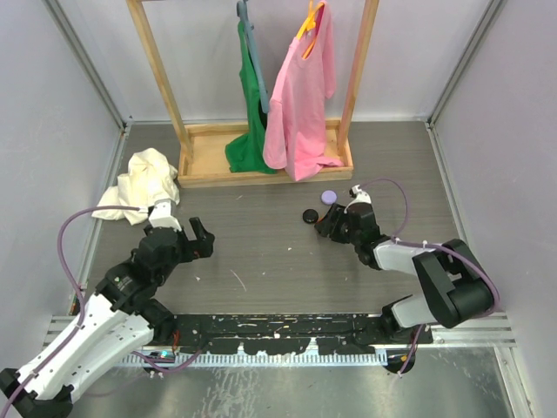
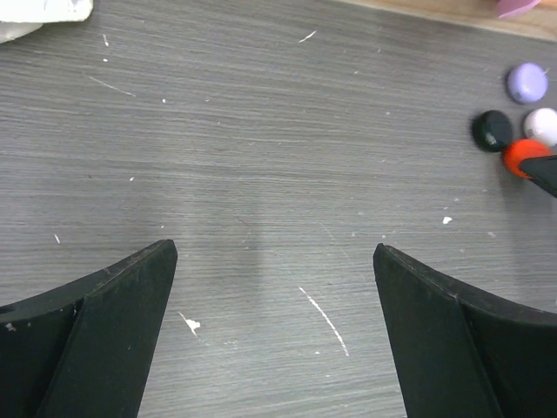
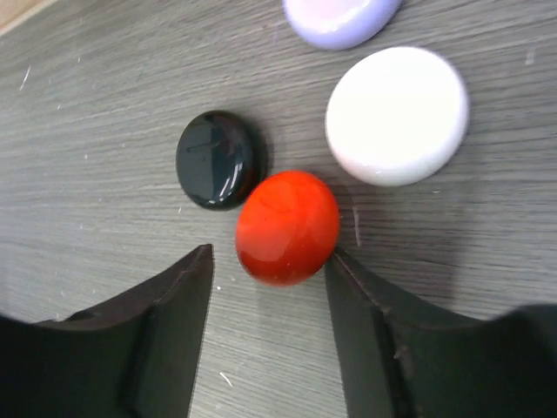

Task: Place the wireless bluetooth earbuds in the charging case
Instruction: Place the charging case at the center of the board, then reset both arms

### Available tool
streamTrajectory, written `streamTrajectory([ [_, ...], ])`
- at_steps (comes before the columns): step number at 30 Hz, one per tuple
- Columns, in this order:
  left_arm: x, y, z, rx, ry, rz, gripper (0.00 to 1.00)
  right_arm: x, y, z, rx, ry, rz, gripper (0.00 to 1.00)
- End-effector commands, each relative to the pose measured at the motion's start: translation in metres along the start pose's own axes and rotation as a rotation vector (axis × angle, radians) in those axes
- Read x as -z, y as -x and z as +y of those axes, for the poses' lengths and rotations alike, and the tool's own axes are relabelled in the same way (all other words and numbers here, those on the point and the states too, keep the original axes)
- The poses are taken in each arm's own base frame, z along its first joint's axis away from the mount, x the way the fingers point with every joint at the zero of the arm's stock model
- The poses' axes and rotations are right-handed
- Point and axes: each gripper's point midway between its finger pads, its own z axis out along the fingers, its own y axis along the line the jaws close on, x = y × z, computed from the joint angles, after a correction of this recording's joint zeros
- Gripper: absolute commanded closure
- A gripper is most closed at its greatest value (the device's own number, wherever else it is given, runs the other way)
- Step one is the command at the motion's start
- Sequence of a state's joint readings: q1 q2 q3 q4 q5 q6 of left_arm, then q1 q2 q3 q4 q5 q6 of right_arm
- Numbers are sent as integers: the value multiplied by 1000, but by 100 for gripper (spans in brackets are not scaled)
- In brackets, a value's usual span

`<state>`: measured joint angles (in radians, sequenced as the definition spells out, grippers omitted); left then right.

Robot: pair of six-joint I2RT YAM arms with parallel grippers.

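Four round glossy pieces lie close together right of centre: red (image 3: 288,227), black (image 3: 216,159), white (image 3: 397,115) and lavender (image 3: 341,16). I cannot tell which of them is the charging case, and no separate earbuds show. My right gripper (image 3: 270,261) is open low over the table, with the red piece just ahead of its tips. Its right finger (image 3: 365,296) touches that piece and the left finger stands clear. My left gripper (image 2: 274,252) is wide open over bare table at the left, far from the pieces (image 2: 525,157).
A wooden clothes rack (image 1: 261,165) with a green shirt (image 1: 251,131) and a pink shirt (image 1: 305,96) stands at the back. A cream cloth (image 1: 139,183) lies crumpled at the back left. Grey walls close in both sides.
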<state>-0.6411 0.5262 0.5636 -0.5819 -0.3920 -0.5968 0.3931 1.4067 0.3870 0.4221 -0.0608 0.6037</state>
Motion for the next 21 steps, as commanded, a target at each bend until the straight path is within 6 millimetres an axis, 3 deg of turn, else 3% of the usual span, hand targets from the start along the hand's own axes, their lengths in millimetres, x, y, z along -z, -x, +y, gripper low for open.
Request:
streamTrajectory([
  [1,23,27,-12,71,-39,-28,2,6,11,-11,-51,-49,-16,36],
  [5,43,32,-15,75,-86,-19,2,27,19,-16,-44,-65,-42,25],
  [8,57,34,-10,56,-89,-18,2,50,31,-17,-5,-82,-86,2],
  [18,97,39,19,43,-68,-79,2,153,87,-11,107,-166,-331,0],
  [21,105,39,25,83,-85,-127,2,179,98,5,111,-86,-417,0],
])
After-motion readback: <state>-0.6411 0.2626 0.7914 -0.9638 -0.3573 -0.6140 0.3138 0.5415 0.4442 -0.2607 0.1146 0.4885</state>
